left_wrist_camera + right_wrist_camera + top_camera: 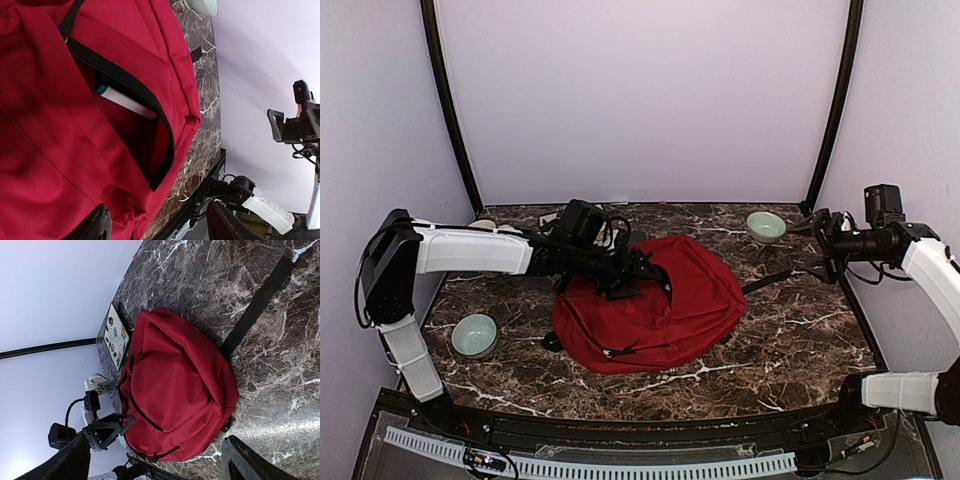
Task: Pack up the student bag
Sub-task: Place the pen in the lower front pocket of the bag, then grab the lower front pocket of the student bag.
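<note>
Student bag point(650, 305), soft red fabric, blk zip point(125, 85)

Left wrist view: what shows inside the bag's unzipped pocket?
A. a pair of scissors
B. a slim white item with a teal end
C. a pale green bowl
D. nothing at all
B: through the open zip pocket of the student bag, a slim white item with a teal end lies slantwise, perhaps a pen or marker.
</note>
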Available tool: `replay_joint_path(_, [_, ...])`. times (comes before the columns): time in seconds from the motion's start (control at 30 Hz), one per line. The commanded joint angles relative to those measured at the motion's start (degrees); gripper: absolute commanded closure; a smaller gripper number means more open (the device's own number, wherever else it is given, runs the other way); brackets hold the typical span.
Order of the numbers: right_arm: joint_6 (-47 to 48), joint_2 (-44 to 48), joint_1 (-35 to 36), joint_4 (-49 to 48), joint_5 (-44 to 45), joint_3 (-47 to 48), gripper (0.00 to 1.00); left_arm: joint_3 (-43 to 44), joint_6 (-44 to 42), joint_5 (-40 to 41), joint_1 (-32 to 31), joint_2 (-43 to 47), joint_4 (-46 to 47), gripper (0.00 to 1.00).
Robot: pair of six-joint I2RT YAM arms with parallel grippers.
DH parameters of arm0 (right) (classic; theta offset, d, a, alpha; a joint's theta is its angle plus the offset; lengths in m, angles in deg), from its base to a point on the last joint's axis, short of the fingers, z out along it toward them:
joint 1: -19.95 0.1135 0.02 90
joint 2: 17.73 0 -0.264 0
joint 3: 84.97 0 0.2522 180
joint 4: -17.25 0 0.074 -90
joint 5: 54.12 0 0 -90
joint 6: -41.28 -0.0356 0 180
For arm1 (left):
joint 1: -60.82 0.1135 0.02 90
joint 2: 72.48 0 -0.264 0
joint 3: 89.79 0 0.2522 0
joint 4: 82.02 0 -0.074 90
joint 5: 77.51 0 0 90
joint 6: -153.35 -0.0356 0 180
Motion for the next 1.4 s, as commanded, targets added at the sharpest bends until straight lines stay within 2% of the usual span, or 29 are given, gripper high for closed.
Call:
replay_joint_path(0.0, [-0.29, 1.01, -0.24, -3.25, 0.63, -1.63, 0.08, -0.09, -4.69, 5.65, -0.34, 5.89, -8.75, 0.32])
replay_joint_path(0.27, [2.33, -0.07, -0.13, -5.65, 0.82, -1.18, 0.09, 5.49, -8.03, 13.57, -0.34, 8.80, -20.02, 0.35])
replay_joint_path(0.43, [13.16, -3.97, 0.04, 0.55, 2.67, 5.25, 0.10, 9.11, -5.85, 19.51, -0.30, 8.33, -24.03, 0.44])
replay_joint_path(0.6, [20.18, -7.47, 0.96, 4.25, 4.45, 11.56, 0.11, 11.81, -4.96, 22.71, -0.25, 6.67, -25.38, 0.47])
replay_joint_path(0.7, [20.63, -8.48, 1.82, 3.14, 3.83, 12.48, 0.11, 16.04, -11.03, 18.19, 0.28, 3.03, -23.37, 0.55])
replay_joint_path(0.8, [18.88, -9.04, 3.92, -2.52, 1.95, 10.24, 0.11, 27.53, -16.36, 18.58, 0.52, -3.08, -32.24, 0.61])
replay_joint_path(0.87, [18.19, -10.72, 6.34, -5.07, 1.74, 10.21, 0.11, 31.46, -17.89, 18.86, 0.97, -5.11, -35.52, 0.61])
replay_joint_path(1.07, [18.26, -19.47, 12.62, -5.56, 2.02, 16.34, 0.11, 30.50, -17.47, 16.35, 4.48, -5.48, -35.80, 0.62])
replay_joint_path(1.37, [18.39, -34.99, 21.98, -4.38, 4.27, 27.19, 0.13, 26.36, -17.47, 6.63, 7.96, -7.86, -30.52, 0.64])
